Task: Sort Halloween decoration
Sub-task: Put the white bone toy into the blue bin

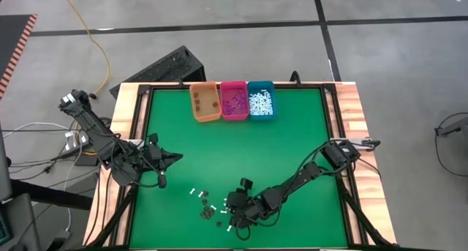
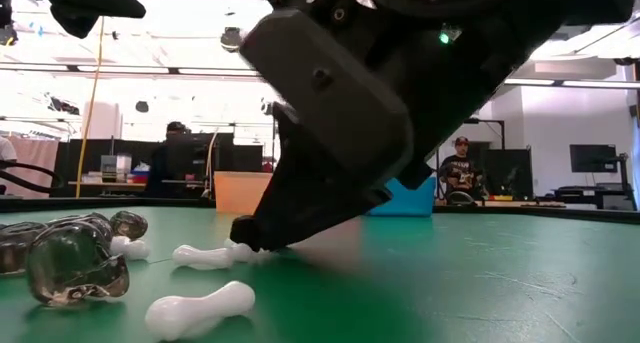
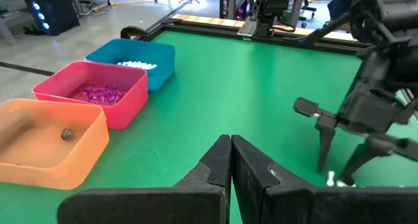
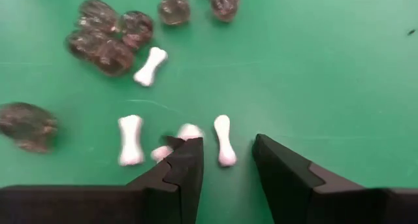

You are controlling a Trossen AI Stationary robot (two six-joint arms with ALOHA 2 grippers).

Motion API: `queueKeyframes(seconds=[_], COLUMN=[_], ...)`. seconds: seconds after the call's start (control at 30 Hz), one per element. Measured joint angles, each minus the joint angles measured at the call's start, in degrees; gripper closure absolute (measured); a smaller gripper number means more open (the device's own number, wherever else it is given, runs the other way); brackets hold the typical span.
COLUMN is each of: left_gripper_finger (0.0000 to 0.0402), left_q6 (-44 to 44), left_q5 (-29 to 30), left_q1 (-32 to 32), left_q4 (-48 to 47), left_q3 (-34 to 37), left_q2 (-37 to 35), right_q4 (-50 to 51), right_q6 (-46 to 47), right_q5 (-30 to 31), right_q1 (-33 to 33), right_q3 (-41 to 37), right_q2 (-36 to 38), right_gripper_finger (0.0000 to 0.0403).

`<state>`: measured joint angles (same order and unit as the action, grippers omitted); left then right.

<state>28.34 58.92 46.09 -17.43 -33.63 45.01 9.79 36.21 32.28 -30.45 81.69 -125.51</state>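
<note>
Near the desk's front edge, I am lowering the right pincer (image 4: 225,162), jaws parted and empty, over a white bone (image 4: 223,140). Left pincer (image 3: 230,160) is idling closed at the left edge. Bins (image 1: 232,101) are holding most pieces; scattered bones and dark bits (image 4: 104,41) are remaining.

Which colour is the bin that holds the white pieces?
Teal blue; the bin with the white pieces shows best in the left wrist view.
</note>
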Motion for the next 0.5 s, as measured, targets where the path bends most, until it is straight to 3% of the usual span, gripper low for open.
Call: queueKeyframes(seconds=[0.17,0.5], left_gripper_finger=[0.0401,0.0402], left_q6=[0.00,-0.62], left_q5=[0.00,0.01], left_q1=[0.00,0.00], left_q4=[0.04,-0.24], left_q3=[0.00,0.00], left_q2=[-0.02,-0.02], right_q4=[2.63,4.32], right_q6=[-0.34,-3.89], right_q5=[-0.03,-0.54], right_q1=[0.85,4.08], right_q3=[0.02,-0.11], right_q2=[-0.09,-0.17], right_gripper_finger=[0.0242,0.0299])
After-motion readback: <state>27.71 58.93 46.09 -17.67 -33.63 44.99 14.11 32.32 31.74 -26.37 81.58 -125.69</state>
